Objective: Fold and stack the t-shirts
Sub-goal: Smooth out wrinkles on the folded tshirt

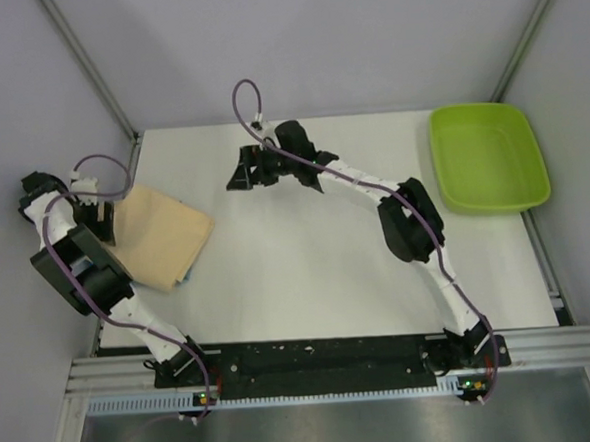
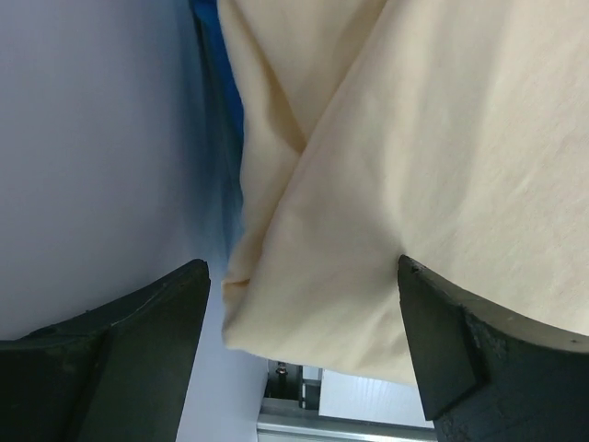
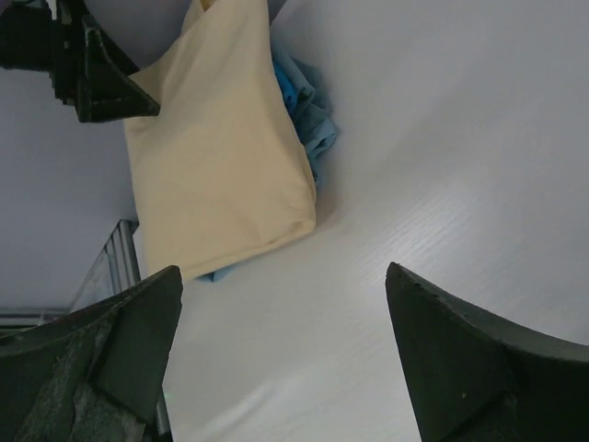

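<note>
The peach-cream t-shirt (image 1: 161, 237) lies folded at the table's left side, on top of the blue t-shirt, of which only a sliver (image 1: 185, 280) shows at the near edge. In the right wrist view the peach shirt (image 3: 221, 157) covers the blue one (image 3: 308, 110), which sticks out along one side. My left gripper (image 1: 102, 218) is open at the peach shirt's left edge; in its wrist view the shirt's corner (image 2: 368, 212) hangs between the wide-apart fingers of the gripper (image 2: 304, 313). My right gripper (image 1: 244, 172) is open and empty over bare table (image 3: 285, 313), right of the shirts.
A lime-green plastic tray (image 1: 486, 156) stands at the back right corner. Grey walls close in the table on the left and right. A metal rail (image 1: 334, 359) with the arm bases runs along the near edge.
</note>
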